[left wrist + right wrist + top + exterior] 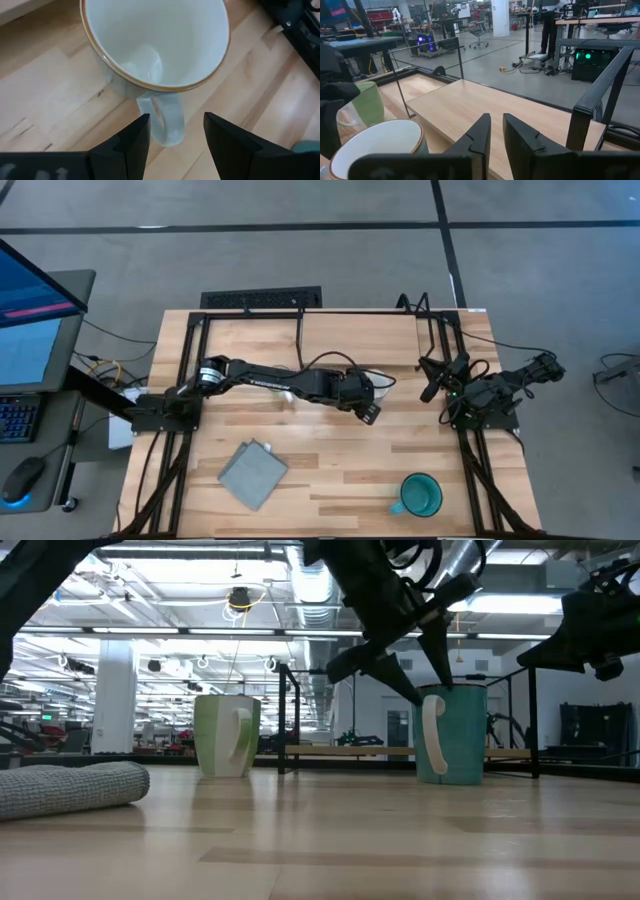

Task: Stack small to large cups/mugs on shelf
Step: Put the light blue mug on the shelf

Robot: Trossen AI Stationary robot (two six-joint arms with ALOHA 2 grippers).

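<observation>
A white-lined mug [155,45] with a brown rim stands upright on the tabletop and also shows in the right wrist view [375,145]. My left gripper [172,135] hovers just above it at mid-table [368,410], open, one finger on either side of the mug's handle [162,120], touching nothing. The light green mug [228,735] stands upright left of it. The teal mug [420,495] stands upright near the front right edge. The shelf [485,105] runs along the far side. My right gripper [496,132] is partly open and empty at the right [432,385].
A folded grey cloth [252,473] lies front left on the table. Black metal frame rails [190,380] run along both sides of the table. In the low view the mug with the brown rim shows its teal outside, and the teal mug [450,735] at the front right is out of view.
</observation>
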